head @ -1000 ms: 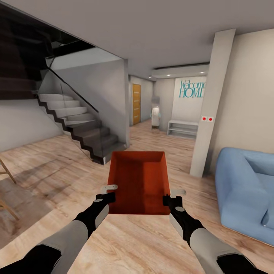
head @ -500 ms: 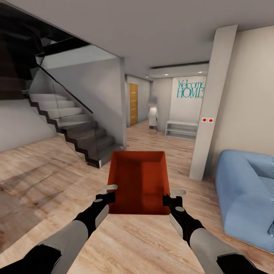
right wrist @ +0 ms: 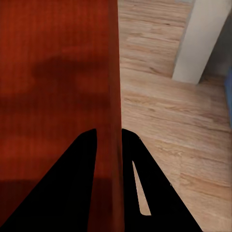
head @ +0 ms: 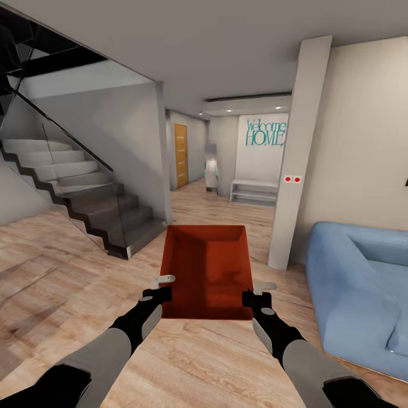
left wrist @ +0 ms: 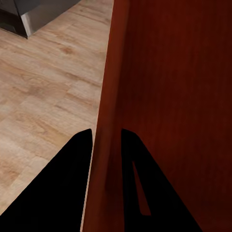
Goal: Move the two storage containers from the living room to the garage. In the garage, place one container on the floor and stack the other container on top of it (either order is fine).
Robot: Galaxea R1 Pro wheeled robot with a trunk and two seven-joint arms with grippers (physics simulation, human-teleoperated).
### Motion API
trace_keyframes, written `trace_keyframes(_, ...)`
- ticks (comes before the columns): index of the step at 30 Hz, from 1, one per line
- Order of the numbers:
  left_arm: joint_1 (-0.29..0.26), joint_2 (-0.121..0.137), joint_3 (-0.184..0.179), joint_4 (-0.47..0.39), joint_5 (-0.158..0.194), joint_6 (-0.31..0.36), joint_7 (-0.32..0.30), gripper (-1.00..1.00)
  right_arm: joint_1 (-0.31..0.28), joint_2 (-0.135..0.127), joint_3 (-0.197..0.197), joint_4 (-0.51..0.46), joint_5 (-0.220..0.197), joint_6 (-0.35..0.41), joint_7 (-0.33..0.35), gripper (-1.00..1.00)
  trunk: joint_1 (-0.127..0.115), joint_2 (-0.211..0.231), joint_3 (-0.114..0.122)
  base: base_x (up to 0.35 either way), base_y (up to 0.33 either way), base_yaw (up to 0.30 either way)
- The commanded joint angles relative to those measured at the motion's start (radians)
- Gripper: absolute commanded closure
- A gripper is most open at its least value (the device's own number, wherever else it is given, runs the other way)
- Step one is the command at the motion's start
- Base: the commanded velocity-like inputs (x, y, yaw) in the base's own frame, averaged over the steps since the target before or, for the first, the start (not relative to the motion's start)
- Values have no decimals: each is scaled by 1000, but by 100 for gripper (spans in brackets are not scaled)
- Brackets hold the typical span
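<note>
Red-orange container (head: 207, 272) wall pinched by left hand (left wrist: 107, 159); head view adds stairs (head: 85, 198).

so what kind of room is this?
Likely a home's open living room by the entry: light wood-plank floor, blue sofa, grey staircase, teal "Welcome HOME" wall lettering. Both grippers hold a red-orange open box.

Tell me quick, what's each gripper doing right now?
Left gripper: shut on the storage container, clamping its left wall.
Right gripper: shut on its right wall.
</note>
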State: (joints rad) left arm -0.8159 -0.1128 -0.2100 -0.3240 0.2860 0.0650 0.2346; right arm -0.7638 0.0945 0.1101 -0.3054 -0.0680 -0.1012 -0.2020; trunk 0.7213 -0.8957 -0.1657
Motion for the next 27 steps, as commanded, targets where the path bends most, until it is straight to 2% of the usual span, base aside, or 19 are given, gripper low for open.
trace_keyframes(1,0,22,-4,-6,-19,6,52,100,-2,-1,-37,3,-15,-5,-79,100,1,-1,-1,326,0,-21)
trace_keyframes(27,0,22,-4,-6,-19,6,52,100,-2,-1,-37,3,-10,-6,-79,100,1,-1,-1,326,0,-2)
